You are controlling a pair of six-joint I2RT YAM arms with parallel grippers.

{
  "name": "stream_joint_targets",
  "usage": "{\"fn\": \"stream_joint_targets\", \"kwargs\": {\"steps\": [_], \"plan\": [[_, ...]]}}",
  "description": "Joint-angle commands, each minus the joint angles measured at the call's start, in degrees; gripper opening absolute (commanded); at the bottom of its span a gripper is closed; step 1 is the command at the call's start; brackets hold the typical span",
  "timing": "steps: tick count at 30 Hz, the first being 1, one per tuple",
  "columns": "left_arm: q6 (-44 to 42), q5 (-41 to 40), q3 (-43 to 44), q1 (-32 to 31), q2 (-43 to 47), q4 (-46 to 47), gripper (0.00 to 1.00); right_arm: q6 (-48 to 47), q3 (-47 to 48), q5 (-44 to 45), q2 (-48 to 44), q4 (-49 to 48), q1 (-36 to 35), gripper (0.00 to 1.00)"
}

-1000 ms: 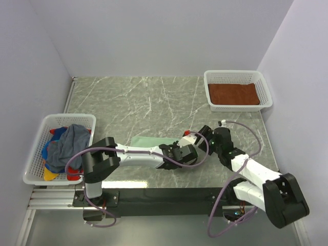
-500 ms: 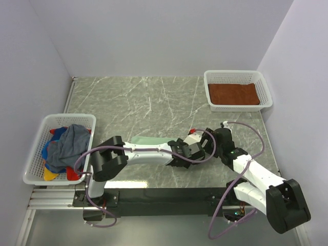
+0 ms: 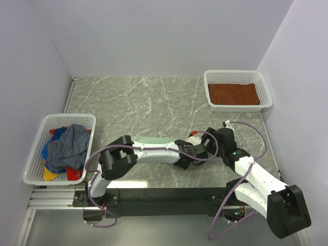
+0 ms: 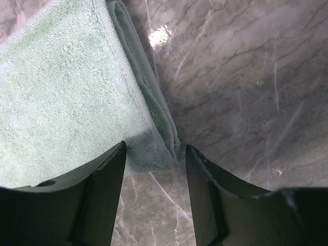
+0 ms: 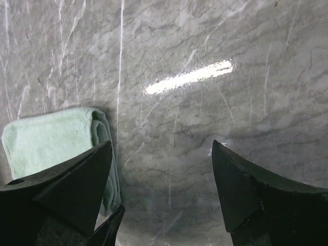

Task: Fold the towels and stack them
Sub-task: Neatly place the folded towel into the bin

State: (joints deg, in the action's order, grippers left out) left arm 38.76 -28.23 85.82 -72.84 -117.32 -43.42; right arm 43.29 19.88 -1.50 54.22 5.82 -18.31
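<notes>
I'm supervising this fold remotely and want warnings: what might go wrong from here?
The open left pincer straddles a folded corner of the mint towel; lifting away may snag and unfold it. The right pincer sits close by, so the two may bump.

The desk (image 3: pixel 143 102) has a grey-green marbled top with pale veins and a glossy finish. Three items lie directly on it. A folded mint-green towel (image 3: pixel 152 140) lies flat at 6 o'clock, folded edge toward 3 o'clock. One white mesh basket (image 3: pixel 233 75) stands at 2 o'clock. A second white mesh basket (image 3: pixel 69 116) stands at 8 o'clock, straddling the desk's left edge.
</notes>
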Motion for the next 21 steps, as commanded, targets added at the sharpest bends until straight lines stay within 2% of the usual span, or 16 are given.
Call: {"fn": "stream_joint_targets", "kwargs": {"steps": [1,16,19,21], "plan": [[0.4,0.9,2.9,-0.1,-0.8,-1.5,0.55,-1.0,0.7,0.3,-1.1,-0.7,0.4,0.85],[-0.2,4.4,6.6,1.8,-4.7,-3.8,0.52,-0.7,0.3,-1.1,-1.5,-1.4,0.4,0.85],[0.3,5.3,6.1,1.9,-5.3,-4.4,0.48,-0.5,0.2,-1.6,-1.7,-1.5,0.5,0.85],[0.4,6.6,5.1,2.2,-5.5,-4.4,0.42,-0.4,0.3,-2.0,-1.9,-1.6,0.5,0.85]]}}
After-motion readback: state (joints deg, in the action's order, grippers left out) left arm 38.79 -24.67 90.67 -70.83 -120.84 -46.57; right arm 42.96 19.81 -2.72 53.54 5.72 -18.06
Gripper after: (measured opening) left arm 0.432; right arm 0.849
